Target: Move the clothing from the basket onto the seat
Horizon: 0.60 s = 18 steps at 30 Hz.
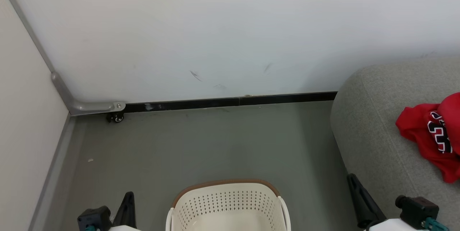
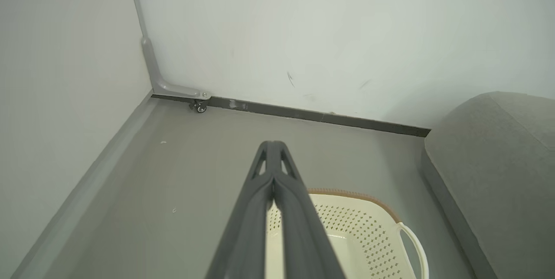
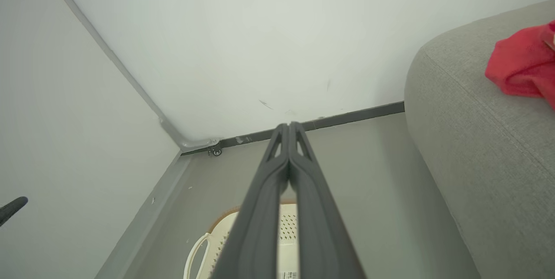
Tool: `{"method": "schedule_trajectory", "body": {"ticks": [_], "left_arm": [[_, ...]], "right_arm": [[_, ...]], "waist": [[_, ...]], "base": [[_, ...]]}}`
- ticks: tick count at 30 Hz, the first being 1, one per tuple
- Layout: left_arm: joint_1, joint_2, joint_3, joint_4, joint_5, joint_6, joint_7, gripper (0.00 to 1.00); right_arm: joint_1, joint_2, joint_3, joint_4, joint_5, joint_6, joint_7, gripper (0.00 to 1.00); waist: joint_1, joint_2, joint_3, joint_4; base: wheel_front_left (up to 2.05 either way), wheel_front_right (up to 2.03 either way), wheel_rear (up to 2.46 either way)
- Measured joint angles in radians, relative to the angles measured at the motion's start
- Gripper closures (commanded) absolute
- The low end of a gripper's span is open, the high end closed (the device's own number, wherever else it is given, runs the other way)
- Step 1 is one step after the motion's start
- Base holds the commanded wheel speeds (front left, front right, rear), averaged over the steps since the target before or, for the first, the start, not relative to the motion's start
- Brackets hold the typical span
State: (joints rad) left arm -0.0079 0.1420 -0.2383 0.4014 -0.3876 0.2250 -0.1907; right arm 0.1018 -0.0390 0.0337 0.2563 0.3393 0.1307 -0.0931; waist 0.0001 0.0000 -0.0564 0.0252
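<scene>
The cream basket (image 1: 230, 202) with a brown rim stands on the floor at the bottom centre; the part of its inside that shows is bare. Red clothing (image 1: 427, 134) with black-and-white numerals lies on the grey seat (image 1: 366, 134) at the right. My left gripper (image 1: 129, 198) is left of the basket and my right gripper (image 1: 352, 180) is between basket and seat. Both are shut on nothing. In the left wrist view the left gripper (image 2: 273, 145) points over the basket (image 2: 364, 227). In the right wrist view the right gripper (image 3: 288, 126) rises above the basket (image 3: 217, 237), with the clothing (image 3: 520, 66) on the seat (image 3: 477, 131).
A white wall with a black baseboard (image 1: 230, 101) runs behind. A second wall closes the left side, and a grey bracket with a small caster (image 1: 116, 117) sits in the corner. Grey floor (image 1: 215, 144) lies between the basket and the wall.
</scene>
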Motion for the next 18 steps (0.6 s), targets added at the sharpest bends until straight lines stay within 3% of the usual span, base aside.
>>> {"method": "schedule_trajectory", "body": {"ticks": [8,18], "left_arm": [[-0.002,-0.012,0.028,-0.001,-0.122,-0.032,0.037,1.00],[-0.014,-0.023,0.070,-0.011,-0.252,-0.072,0.076,1.00]], "right_arm": [[-0.005,0.000,-0.011,0.000,0.148,0.000,0.020,1.00],[-0.025,0.000,-0.030,-0.002,0.280,0.000,0.042,1.00]], "waist": [[0.0009,0.0000,0.006,-0.003],[0.0090,0.0000,0.008,-0.006]], "base": [[0.00,0.00,0.00],[0.00,0.00,0.00]]}}
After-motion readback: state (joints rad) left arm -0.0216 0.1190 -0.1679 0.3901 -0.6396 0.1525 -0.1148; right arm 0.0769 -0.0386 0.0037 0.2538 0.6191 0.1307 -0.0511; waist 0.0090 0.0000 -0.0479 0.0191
